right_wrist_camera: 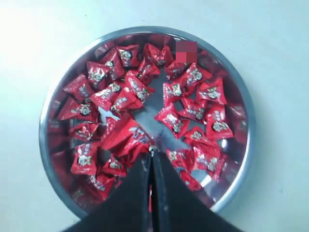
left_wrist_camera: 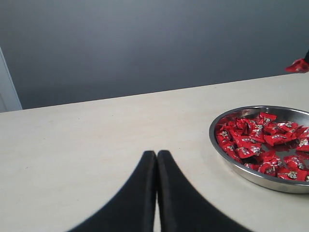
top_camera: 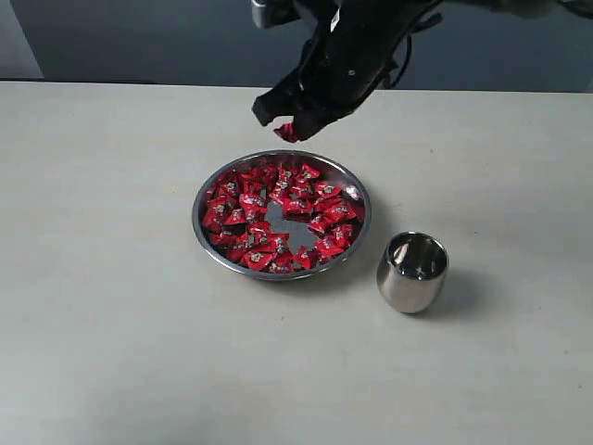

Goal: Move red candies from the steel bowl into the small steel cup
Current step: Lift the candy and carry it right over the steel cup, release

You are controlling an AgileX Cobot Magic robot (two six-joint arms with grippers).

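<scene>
The steel bowl sits mid-table, filled with several red candies. Above the bowl's far rim hangs my right gripper, shut on one red candy that is lifted clear of the pile. That held candy also shows in the left wrist view, above the bowl. The small steel cup stands upright and empty to the bowl's front right. My left gripper is shut and empty over bare table, left of the bowl.
Pale tabletop stretches all round the bowl and cup. A dark wall runs behind the table's far edge. The right arm reaches in from the top of the exterior view.
</scene>
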